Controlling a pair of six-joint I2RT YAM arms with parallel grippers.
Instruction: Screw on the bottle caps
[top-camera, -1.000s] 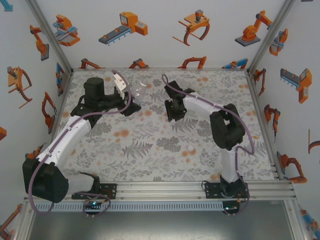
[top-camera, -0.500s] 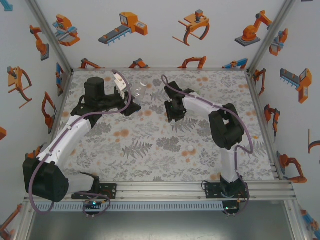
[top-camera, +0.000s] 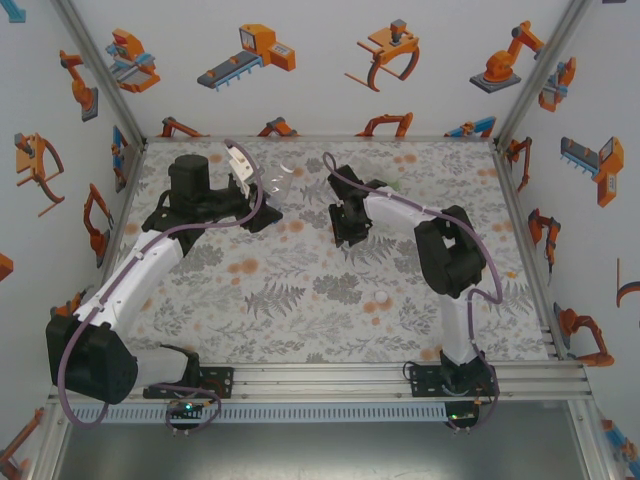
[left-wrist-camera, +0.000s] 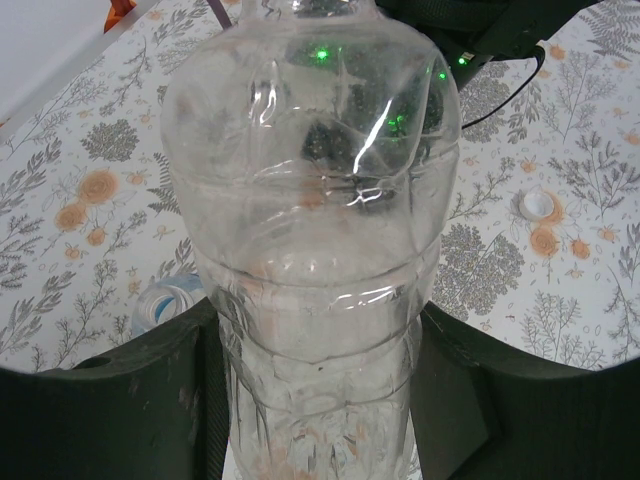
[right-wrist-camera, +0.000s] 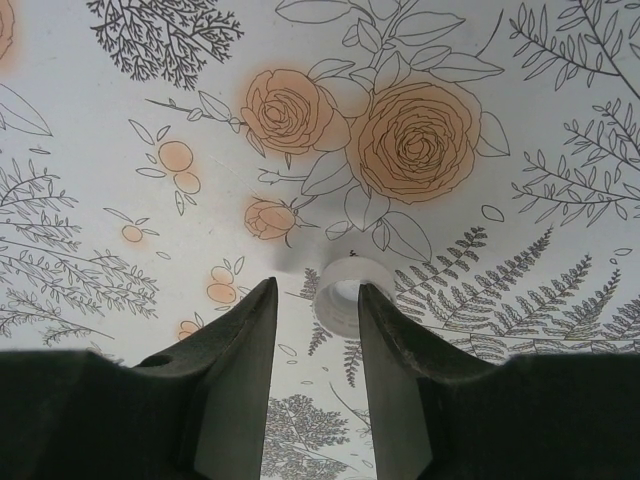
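Observation:
My left gripper (left-wrist-camera: 315, 400) is shut on the lower body of a clear bottle (left-wrist-camera: 310, 200), held above the table with its open neck pointing away from the wrist. From above, that bottle (top-camera: 278, 180) sticks out of the left gripper (top-camera: 248, 186) at the back left. My right gripper (right-wrist-camera: 316, 290) hovers low over the table, jaws slightly open with nothing between them. A white bottle cap (right-wrist-camera: 345, 295) lies just beyond them, partly behind the right fingertip. A second white cap (top-camera: 381, 297) (left-wrist-camera: 537, 205) lies loose on the table. In the top view the right gripper (top-camera: 347, 226) points down mid-table.
A bottle with a blue label (left-wrist-camera: 165, 300) lies on the floral tablecloth just behind my left finger. The table (top-camera: 300, 320) is walled on three sides by white panels. The right arm's elbow (top-camera: 450, 255) stands over the right half.
The right arm has edged slightly downward. The left gripper keeps the clear bottle in the same place.

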